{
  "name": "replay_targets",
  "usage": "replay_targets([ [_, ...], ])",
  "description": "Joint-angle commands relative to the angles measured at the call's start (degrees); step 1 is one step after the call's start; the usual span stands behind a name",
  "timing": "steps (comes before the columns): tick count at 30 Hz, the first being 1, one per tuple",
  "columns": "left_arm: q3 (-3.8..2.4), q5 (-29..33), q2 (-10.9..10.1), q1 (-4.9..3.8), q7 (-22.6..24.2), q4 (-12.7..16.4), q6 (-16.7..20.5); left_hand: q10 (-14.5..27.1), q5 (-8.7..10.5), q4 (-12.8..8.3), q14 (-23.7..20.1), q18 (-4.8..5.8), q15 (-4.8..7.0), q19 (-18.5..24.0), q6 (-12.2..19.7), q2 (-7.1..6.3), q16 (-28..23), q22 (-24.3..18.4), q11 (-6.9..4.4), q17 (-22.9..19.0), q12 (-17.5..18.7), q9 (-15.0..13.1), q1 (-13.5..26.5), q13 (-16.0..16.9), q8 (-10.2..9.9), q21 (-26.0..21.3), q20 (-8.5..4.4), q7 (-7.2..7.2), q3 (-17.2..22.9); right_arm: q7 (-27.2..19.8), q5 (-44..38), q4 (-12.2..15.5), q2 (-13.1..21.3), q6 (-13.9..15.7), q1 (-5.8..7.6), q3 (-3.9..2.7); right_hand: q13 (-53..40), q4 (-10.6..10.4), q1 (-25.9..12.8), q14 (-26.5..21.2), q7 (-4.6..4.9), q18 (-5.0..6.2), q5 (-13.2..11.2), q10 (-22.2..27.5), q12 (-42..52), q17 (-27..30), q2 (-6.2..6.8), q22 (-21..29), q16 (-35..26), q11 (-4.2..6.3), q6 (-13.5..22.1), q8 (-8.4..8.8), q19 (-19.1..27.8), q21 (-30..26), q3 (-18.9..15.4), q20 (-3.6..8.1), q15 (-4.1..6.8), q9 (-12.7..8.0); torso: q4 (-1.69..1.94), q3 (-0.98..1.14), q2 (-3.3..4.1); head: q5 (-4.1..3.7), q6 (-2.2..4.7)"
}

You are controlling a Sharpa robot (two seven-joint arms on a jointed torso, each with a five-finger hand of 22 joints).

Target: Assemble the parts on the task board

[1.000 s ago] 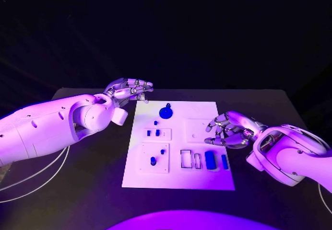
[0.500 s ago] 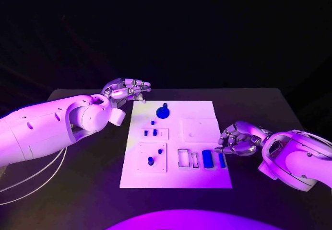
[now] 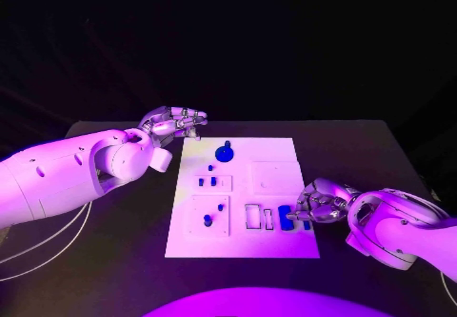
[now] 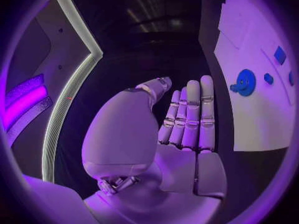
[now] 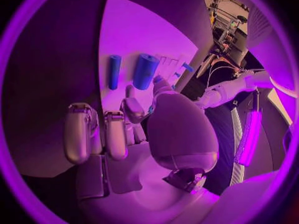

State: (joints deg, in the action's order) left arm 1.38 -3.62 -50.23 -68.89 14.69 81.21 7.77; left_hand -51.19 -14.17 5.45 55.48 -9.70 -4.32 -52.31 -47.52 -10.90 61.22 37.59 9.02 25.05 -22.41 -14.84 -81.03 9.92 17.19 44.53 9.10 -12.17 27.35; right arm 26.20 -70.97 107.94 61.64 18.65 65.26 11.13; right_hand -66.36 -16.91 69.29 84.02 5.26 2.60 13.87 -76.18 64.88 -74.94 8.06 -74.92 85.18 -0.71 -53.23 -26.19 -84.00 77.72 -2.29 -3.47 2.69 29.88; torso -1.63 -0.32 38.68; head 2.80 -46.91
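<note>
Reaching right hand [image 3: 319,203], fingers curled, empty, beside blue cylinder [image 3: 286,218] on task board [image 3: 276,247], likely for pickup; left hand [image 4: 181,134] hovering clear, fingers straight together, holding nothing.

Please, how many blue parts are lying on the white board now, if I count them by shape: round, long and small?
Round blue part: 1
Long blue parts: 2
Small blue parts: 5
Total: 8
</note>
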Motion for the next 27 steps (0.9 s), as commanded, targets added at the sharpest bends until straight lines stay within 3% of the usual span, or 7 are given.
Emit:
replay_targets([
  [1,-0.03,0.0,0.0,-0.03,0.5,0.2,-0.8,0.3,0.09,0.1,-0.4,-0.79,-0.17,-0.1,0.4,0.26,-0.3,-0.1,-0.10,-0.1,-0.4,0.0,-0.3,-0.1,0.2,-0.2,0.48,-0.52,-0.3,1.4,-1.7,-0.4,-0.5,-0.1,-0.34,0.00,-0.2,0.0,-0.5,4.0,-0.05,-0.52,-0.3,0.3,0.2,-3.4,-0.58,-12.3,0.4,-0.14,0.4,-0.43,-3.2,0.3,-0.7,0.43,0.36,0.1,0.02,0.03,0.04,-0.04,0.07],
  [12,-0.02,0.0,-0.1,-0.03,0.7,0.3,-0.6,0.3,0.09,0.1,-0.4,-0.79,-0.17,-0.1,0.4,0.26,-0.3,-0.1,-0.10,-0.1,-0.4,0.0,-0.3,-0.1,0.2,-0.2,0.48,-0.52,-0.3,2.5,-2.2,-1.7,-2.4,-0.4,-1.32,0.02,-1.0,0.0,-2.0,4.0,-0.15,-0.59,-1.5,0.3,0.5,-3.5,-1.24,-12.4,0.5,-0.06,0.5,-1.12,-3.3,0.7,-3.1,0.46,0.41,0.4,-0.04,-0.02,-0.03,-0.04,0.06],
  [14,-0.02,0.1,-0.1,-0.03,0.6,0.3,-0.6,0.3,0.09,0.1,-0.4,-0.79,-0.17,-0.1,0.4,0.26,-0.3,-0.1,-0.10,-0.1,-0.4,0.0,-0.3,-0.1,0.2,-0.2,0.48,-0.52,-0.3,2.7,-2.3,-2.1,-2.9,-0.5,-1.65,0.01,-1.2,0.0,-2.3,4.0,-0.16,-0.60,-1.9,0.2,0.6,-3.5,-1.24,-12.4,0.5,-0.05,0.5,-1.25,-3.3,0.8,-3.6,0.47,0.41,0.4,-0.01,-0.04,-0.03,0.14,0.37],
  [21,-0.02,0.1,-0.2,-0.03,0.6,0.3,-0.7,0.4,0.07,0.3,-0.4,-0.80,-0.18,-0.1,0.5,0.32,-0.2,-0.2,-0.10,-0.1,-0.6,0.0,-0.3,-0.1,0.3,-0.3,0.51,-0.50,-0.4,2.9,-2.4,-2.6,-4.1,-0.8,-2.47,0.01,-2.0,0.1,-1.8,4.0,-0.25,-0.62,-2.6,-0.2,1.3,-3.7,-1.34,-12.5,0.6,0.02,0.4,-1.57,-3.3,0.9,-4.1,0.50,0.46,0.5,0.01,-0.06,-0.02,-0.06,0.45],
  [27,-0.02,0.1,-0.2,-0.03,0.6,0.3,-0.7,0.4,0.07,0.3,-0.4,-0.80,-0.18,-0.1,0.5,0.32,-0.2,-0.2,-0.10,-0.1,-0.6,0.0,-0.3,-0.1,0.3,-0.3,0.51,-0.50,-0.4,3.2,-2.4,-2.8,-4.5,-1.3,-2.75,0.01,-2.7,0.3,1.5,4.0,-0.32,-0.65,-0.4,-0.4,1.4,-3.7,-2.14,-12.5,0.6,0.09,0.6,-1.93,-3.3,1.1,-4.4,0.57,0.54,0.6,-0.03,-0.05,-0.05,-0.09,0.37],
])
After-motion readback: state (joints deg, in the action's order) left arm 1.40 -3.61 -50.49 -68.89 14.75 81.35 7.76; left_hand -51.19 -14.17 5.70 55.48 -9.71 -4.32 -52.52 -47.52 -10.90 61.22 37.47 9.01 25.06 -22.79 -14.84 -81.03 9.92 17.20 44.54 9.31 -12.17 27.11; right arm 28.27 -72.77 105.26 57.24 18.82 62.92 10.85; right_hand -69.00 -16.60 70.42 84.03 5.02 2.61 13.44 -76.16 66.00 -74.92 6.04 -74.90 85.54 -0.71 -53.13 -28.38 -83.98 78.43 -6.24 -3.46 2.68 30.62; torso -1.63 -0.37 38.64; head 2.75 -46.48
